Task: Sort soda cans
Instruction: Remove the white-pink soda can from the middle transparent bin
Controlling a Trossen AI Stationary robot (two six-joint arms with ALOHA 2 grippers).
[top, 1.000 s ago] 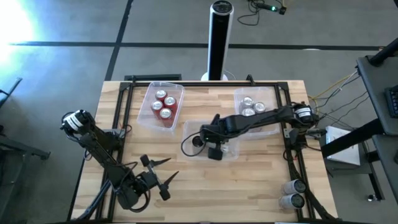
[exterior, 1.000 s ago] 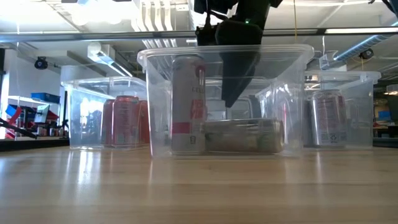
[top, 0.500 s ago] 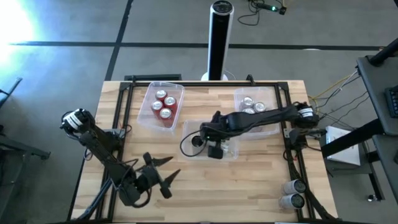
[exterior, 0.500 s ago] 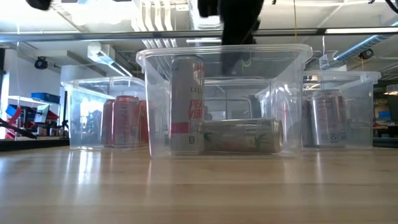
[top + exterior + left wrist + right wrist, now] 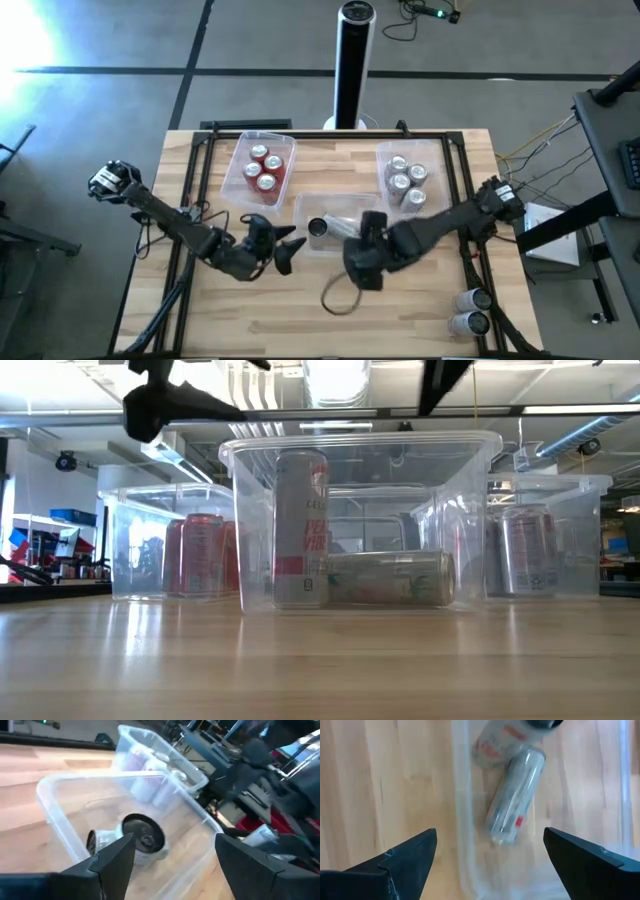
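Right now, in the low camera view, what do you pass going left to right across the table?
Left tub of red cans → upright can in the middle tub → can lying on its side → right tub's silver can.

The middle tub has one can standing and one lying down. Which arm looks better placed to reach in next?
Probably left. The left hand is open and faces the middle tub, with the standing can straight ahead. The right hand, also open, sits at the tub's front edge above the lying can.
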